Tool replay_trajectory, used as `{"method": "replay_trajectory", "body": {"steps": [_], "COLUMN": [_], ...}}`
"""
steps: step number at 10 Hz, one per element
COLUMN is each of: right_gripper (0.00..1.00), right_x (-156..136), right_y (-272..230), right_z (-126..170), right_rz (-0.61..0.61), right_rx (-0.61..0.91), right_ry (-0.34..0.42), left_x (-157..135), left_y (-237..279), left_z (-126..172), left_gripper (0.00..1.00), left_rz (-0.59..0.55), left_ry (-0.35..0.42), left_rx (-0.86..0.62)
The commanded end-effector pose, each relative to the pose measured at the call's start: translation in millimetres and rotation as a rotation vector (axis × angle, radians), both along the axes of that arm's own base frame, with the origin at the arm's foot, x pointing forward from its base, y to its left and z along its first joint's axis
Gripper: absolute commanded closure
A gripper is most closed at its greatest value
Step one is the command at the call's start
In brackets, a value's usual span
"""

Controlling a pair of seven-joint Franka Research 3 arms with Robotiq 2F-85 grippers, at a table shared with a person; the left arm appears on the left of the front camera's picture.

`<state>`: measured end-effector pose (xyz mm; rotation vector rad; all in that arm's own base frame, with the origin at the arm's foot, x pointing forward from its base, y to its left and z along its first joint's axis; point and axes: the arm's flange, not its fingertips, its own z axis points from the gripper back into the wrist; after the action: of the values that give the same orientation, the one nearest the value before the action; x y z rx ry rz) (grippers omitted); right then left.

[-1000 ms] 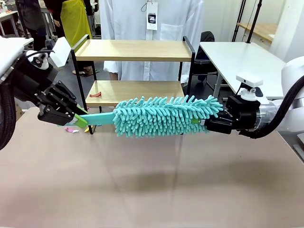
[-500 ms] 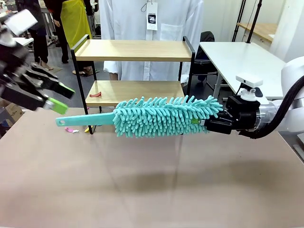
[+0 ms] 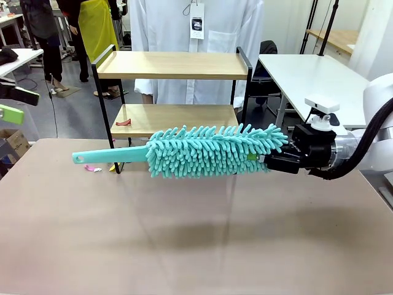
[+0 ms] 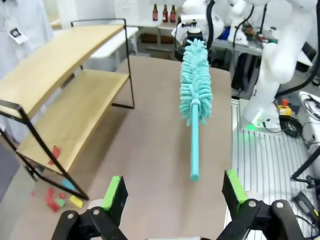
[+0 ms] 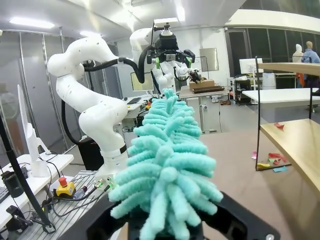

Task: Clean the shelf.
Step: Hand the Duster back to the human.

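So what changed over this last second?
The left gripper let go of the duster's handle and pulled back up and to the robot's left, now open at the frame edge. The right gripper stayed shut on the duster's fluffy end, level in front of the shelf.

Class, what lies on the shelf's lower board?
A small red scrap lies near the left end of the lower board; the duster covers part of its front edge.

The duster (image 3: 212,149) is teal all over, head and handle. The shelf (image 3: 172,64) has pale wooden boards in a black frame. Red, pink and yellow scraps (image 4: 56,199) lie near its left foot.
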<state>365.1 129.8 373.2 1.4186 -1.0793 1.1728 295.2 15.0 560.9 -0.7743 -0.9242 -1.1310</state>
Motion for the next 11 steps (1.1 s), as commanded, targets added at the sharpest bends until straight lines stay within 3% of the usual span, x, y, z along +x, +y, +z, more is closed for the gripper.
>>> {"method": "replay_trajectory", "body": {"steps": [1, 2, 3, 7, 9, 11], "right_gripper": [1.0, 1.0, 0.83, 0.83, 0.83, 0.83], "right_x": [0, 0, 0, -15, -18, -17], "right_y": [0, 0, 0, -15, -27, -59], "right_z": [2, 2, 0, 107, 159, 194], "right_rz": [0.0, 0.0, 0.0, -0.153, -0.311, -0.581], "right_rx": [-0.001, -0.001, 0.0, 0.006, 0.026, 0.083], "right_ry": [0.0, 0.0, 0.0, -0.169, -0.261, -0.288], "left_x": [3, 0, 0, 0, 0, 0], "left_y": [-16, 0, 0, 0, 0, 0], "left_z": [0, 0, 0, 0, 0, 0], "left_gripper": [0.0, 0.0, 0.0, 0.0, 0.0, 0.0], "left_rz": [-0.019, 0.0, 0.0, 0.0, 0.0, 0.0], "left_ry": [-0.042, 0.0, 0.0, 0.0, 0.0, 0.0], "left_rx": [0.008, 0.0, 0.0, 0.0, 0.0, 0.0]}}
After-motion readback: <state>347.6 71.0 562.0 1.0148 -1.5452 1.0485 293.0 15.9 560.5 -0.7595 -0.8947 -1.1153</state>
